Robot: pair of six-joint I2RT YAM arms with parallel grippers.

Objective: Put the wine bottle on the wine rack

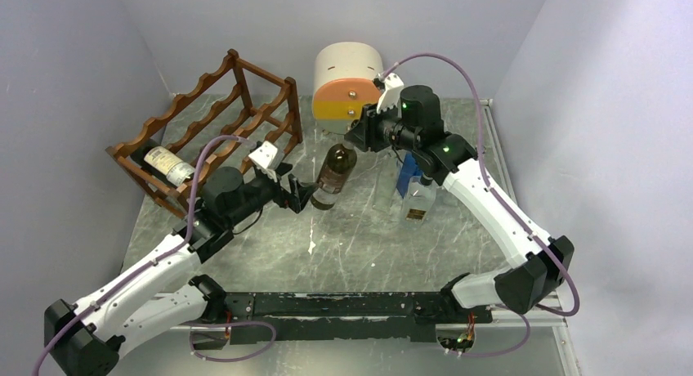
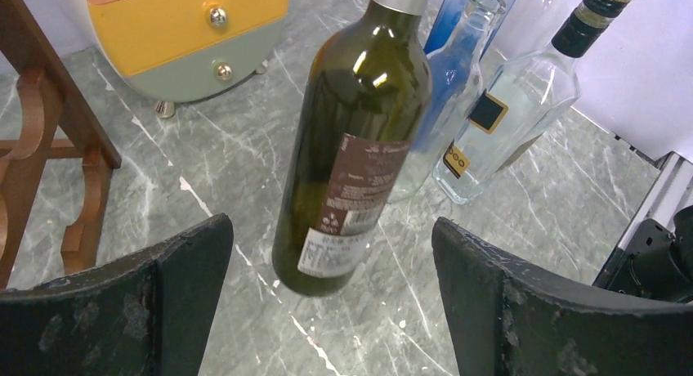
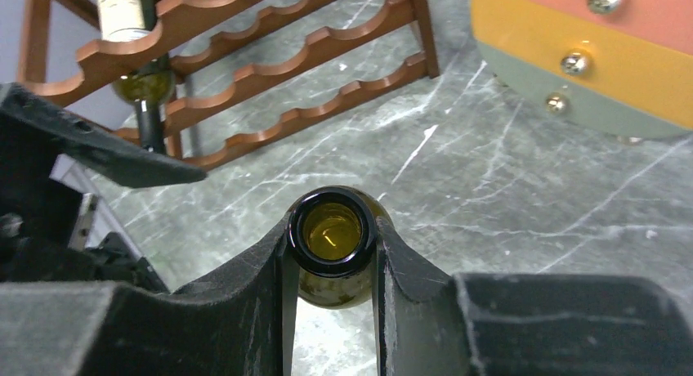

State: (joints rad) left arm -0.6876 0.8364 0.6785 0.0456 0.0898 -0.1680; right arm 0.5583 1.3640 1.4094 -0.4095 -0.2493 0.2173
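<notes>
Grey marbled tabletop [image 1: 359,237] lies under the dark green glass wine bottle [image 1: 335,173], which is tilted mid-table with its neck pinched by the right gripper [image 1: 353,139]. The left gripper [image 1: 306,194] gapes wide just short of the bottle. The reddish-brown wooden wine rack [image 1: 294,110] stands far left.

Wine bottle [image 2: 359,123] was glossy dk-green glass w/ paper label; wine rack [image 1: 292,110] smooth reddish wood; table [image 1: 359,237] grey veined stone-look; left gripper [image 2: 331,229] pads [image 2: 531,311] matt black, scuffed.

The dark wine bottle [image 2: 353,139] leaned at frame centre, just beyond the spread fingers of the left gripper [image 2: 331,253]; clear bottles [image 2: 498,123] stood upper right.
</notes>
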